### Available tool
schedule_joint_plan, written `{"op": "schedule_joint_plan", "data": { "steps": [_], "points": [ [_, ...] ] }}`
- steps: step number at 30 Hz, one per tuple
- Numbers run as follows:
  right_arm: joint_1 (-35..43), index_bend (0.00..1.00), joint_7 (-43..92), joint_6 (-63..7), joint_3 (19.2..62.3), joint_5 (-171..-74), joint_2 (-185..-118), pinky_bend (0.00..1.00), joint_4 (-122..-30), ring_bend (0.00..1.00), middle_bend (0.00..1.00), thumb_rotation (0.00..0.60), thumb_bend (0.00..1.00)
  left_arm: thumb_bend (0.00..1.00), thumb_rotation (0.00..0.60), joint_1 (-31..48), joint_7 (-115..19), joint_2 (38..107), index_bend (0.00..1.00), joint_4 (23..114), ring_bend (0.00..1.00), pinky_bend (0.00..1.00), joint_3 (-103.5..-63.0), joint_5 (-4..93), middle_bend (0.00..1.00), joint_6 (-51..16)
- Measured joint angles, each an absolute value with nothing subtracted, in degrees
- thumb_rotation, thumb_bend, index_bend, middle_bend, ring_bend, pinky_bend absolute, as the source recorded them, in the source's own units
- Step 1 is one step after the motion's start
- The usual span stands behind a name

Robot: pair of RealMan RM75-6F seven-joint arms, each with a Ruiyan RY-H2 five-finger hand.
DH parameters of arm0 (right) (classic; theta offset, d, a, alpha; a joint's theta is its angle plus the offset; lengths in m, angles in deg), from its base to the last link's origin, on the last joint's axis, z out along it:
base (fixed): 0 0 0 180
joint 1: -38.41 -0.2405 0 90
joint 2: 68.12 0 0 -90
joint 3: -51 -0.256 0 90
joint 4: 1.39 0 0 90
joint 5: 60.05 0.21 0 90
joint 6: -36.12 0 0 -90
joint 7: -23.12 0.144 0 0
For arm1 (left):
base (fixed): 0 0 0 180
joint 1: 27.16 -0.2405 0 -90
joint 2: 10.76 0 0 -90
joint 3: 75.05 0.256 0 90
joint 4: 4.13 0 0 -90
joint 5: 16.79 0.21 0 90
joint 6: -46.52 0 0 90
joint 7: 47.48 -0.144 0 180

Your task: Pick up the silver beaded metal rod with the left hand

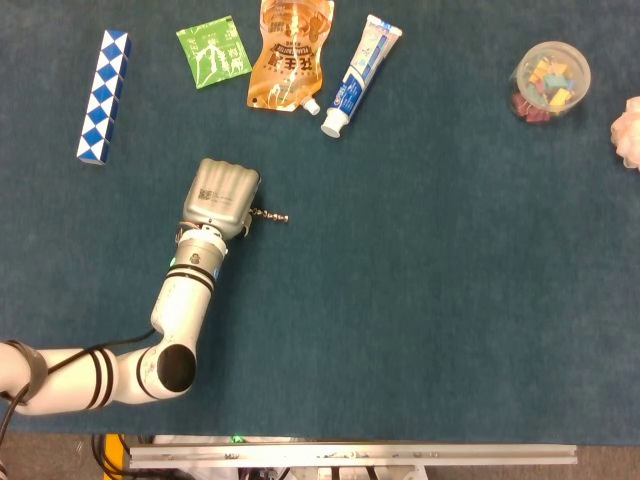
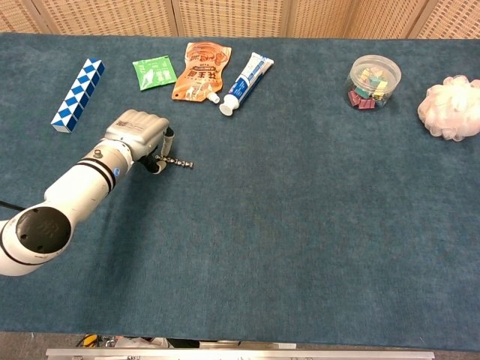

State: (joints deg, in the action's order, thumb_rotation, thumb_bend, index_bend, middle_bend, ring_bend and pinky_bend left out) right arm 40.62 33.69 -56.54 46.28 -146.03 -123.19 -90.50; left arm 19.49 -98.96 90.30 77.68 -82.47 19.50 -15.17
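The silver beaded metal rod (image 1: pixel 272 214) (image 2: pixel 180 161) pokes out to the right from under my left hand (image 1: pixel 222 195) (image 2: pixel 139 133), over the blue cloth at the left of the table. My left hand's fingers are curled down around the rod's left end, which they hide. In the chest view the thumb sits against the rod just above the cloth. I cannot tell whether the rod's free end still touches the cloth. My right hand shows in neither view.
Along the far edge lie a blue-and-white snake puzzle (image 1: pixel 103 96), a green packet (image 1: pixel 213 51), an orange pouch (image 1: pixel 290 55) and a toothpaste tube (image 1: pixel 360 75). A clear tub of clips (image 1: pixel 549 80) and a pink pouf (image 2: pixel 452 107) sit far right.
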Motion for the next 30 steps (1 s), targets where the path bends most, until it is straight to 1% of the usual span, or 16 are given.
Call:
{"op": "schedule_joint_plan", "data": {
  "steps": [16, 25, 30],
  "points": [
    [40.88, 0.47, 33.83, -56.73, 46.15, -146.02, -123.20, 0.43, -90.54, 0.37, 0.46, 0.600, 0.20, 0.36, 0.600, 19.37, -97.85, 90.18, 0.55, 77.61, 0.91, 1.00, -82.15, 19.80, 0.91, -15.29],
    [41.12, 0.47, 34.44, -57.17, 46.03, -146.12, -123.34, 0.43, -90.25, 0.37, 0.46, 0.600, 0.20, 0.36, 0.600, 18.78, -96.60, 88.31, 0.57, 80.22, 0.91, 1.00, -81.85, 22.07, 0.91, -16.37],
    [41.01, 0.47, 34.71, -57.20, 45.90, -146.26, -123.49, 0.43, -89.96, 0.37, 0.46, 0.600, 0.20, 0.36, 0.600, 17.75, -95.13, 86.30, 0.57, 83.22, 0.91, 1.00, -81.15, 25.07, 0.91, -17.87]
  ]
}}
